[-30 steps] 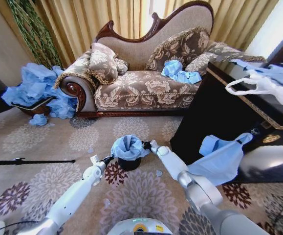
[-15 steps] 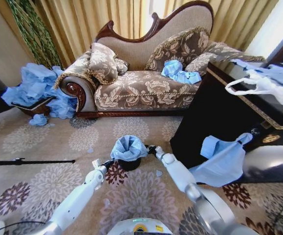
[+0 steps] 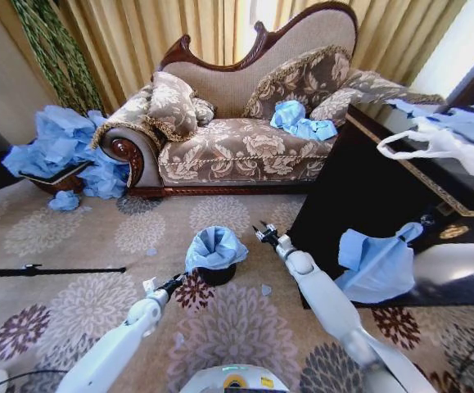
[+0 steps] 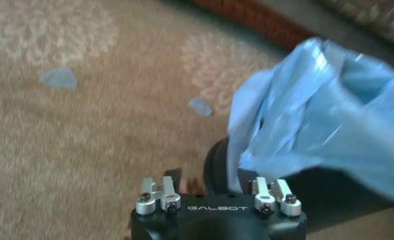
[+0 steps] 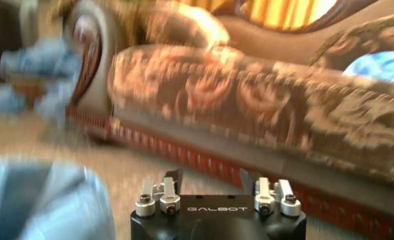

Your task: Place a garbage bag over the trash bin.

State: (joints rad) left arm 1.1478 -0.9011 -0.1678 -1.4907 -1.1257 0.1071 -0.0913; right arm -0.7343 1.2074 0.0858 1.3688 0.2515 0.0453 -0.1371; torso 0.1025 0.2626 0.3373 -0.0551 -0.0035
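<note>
Bin: a small black bin [image 3: 216,274] stands on the patterned carpet [image 3: 73,237] in front of the sofa [image 3: 245,131], near the middle of the head view.
Bag: a light-blue bag [image 3: 214,246] is draped over the bin's mouth, its rim bunched and flaring above the black wall; in the left wrist view the bag [image 4: 323,110] spills over the bin [image 4: 303,185].
Left gripper: the left gripper [image 3: 171,285] hovers at about 8 o'clock from the bin, just beside it, fingers released and grasping nothing; in the left wrist view its fingers [image 4: 172,178] stand apart with carpet between them.
Right gripper: the right gripper [image 3: 264,234] is held at about 2 o'clock from the bin, clear of the bag, fingers released and empty; the right wrist view shows the gripper [image 5: 210,176] facing the sofa [image 5: 263,115].
Surroundings: more blue bags [image 3: 302,121] lie on the sofa seat, and a heap of them [image 3: 60,147] sits at the sofa's left end.
Desk: a dark desk [image 3: 367,188] stands at 3 o'clock from the bin, a white bag [image 3: 441,143] on top.
</note>
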